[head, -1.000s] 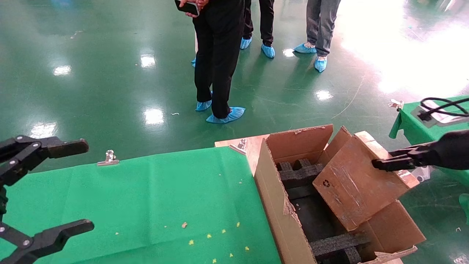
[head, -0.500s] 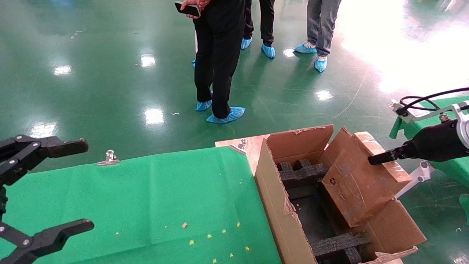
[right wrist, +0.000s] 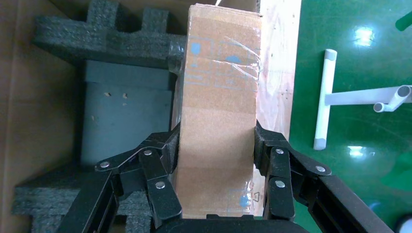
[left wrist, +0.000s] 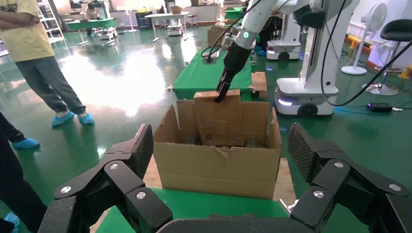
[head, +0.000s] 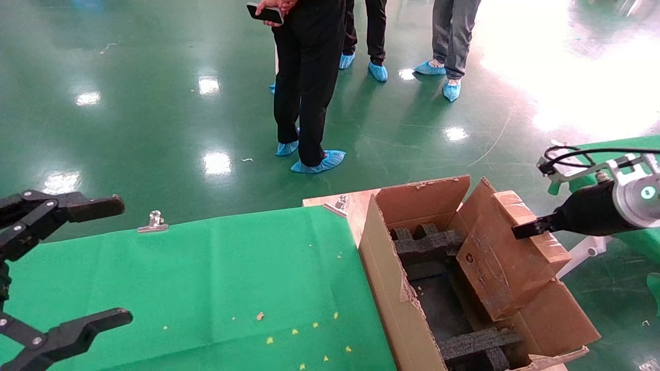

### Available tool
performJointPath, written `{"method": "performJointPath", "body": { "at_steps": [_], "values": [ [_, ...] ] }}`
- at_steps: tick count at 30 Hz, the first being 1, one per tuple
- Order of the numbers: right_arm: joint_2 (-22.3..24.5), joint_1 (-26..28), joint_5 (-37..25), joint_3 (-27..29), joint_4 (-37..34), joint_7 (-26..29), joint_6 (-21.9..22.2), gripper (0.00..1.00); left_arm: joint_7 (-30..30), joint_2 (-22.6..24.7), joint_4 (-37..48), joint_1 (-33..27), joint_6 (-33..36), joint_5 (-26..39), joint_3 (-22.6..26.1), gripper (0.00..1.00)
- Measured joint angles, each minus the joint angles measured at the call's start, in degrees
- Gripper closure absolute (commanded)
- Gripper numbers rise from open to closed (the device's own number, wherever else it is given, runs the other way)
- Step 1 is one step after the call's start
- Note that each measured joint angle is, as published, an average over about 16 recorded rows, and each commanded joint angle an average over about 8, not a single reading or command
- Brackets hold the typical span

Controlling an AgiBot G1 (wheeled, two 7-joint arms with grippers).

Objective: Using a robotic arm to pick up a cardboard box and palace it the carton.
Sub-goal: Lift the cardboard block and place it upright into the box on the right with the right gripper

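The cardboard box (head: pixel 508 257) stands tilted on edge inside the carton (head: pixel 384 278), against its right-hand wall, its recycling mark facing the black foam blocks (head: pixel 425 245). My right gripper (head: pixel 526 228), on the robotic arm with the green ring (head: pixel 647 193), is shut on the box's upper edge. In the right wrist view the fingers (right wrist: pixel 167 145) press both sides of the cardboard box (right wrist: pixel 218 97) above the foam (right wrist: pixel 121 39). My left gripper (head: pixel 67 268) stays open over the green table at the far left. Its wrist view shows the carton (left wrist: pixel 218 165) and the box (left wrist: pixel 217 116).
A green cloth (head: pixel 206 278) clipped with metal clips (head: pixel 153 221) covers the table left of the carton. People in blue shoe covers (head: pixel 309 103) stand on the green floor behind. A second green table (head: pixel 582 180) and a white stand (head: pixel 585 255) are at right.
My right gripper has swung the cardboard box from lying slanted across the carton's top to more upright and lower inside it. The arm's wrist has come into view. The left arm has not moved.
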Motion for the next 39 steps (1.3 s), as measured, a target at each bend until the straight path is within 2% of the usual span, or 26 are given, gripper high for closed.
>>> {"method": "performJointPath", "body": {
  "at_steps": [6,14,27,39],
  "values": [
    [-0.33,-2.01,-1.84,-0.99,2.23,3.35,3.20,1.00,0.00,0.00,0.00,0.00,0.00,0.00,0.00,0.00],
    [-2.42,-5.30,-1.58,-1.56,0.70,3.89,6.72,1.00,0.00,0.00,0.00,0.00,0.00,-0.01,0.01,0.00],
    [-6.14,-10.92,2.42,-1.28,-5.35,0.00,10.32,1.00,0.01,-0.01,0.00,0.00,-0.01,-0.01,0.01,0.00],
    [-8.56,-15.30,6.60,-0.47,-10.13,-4.76,11.47,1.00,0.01,-0.01,0.00,-0.01,-0.01,-0.01,0.02,0.00]
  ]
}}
